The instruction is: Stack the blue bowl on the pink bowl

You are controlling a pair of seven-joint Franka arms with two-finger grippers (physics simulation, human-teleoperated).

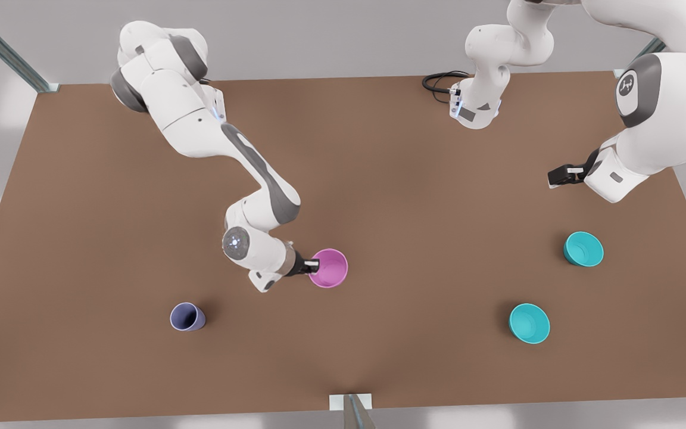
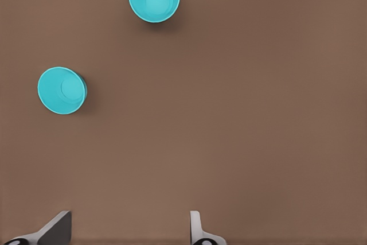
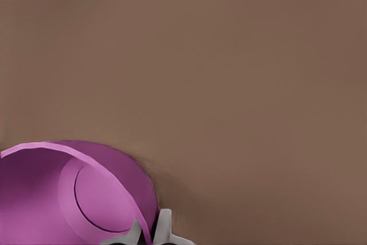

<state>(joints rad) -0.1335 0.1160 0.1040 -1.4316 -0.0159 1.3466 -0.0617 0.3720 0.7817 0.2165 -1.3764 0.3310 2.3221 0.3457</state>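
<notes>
Right gripper: we log it clamped on the pink bowl, fingers pinching the wall near the rim, presumably to move or steady it as the stacking base. Left gripper: waiting, fingers apart, beyond the teal pair. Blue bowl and its twin teal bowl: well apart from the pink bowl. Purple cup: opposite side. All containers empty.
</notes>
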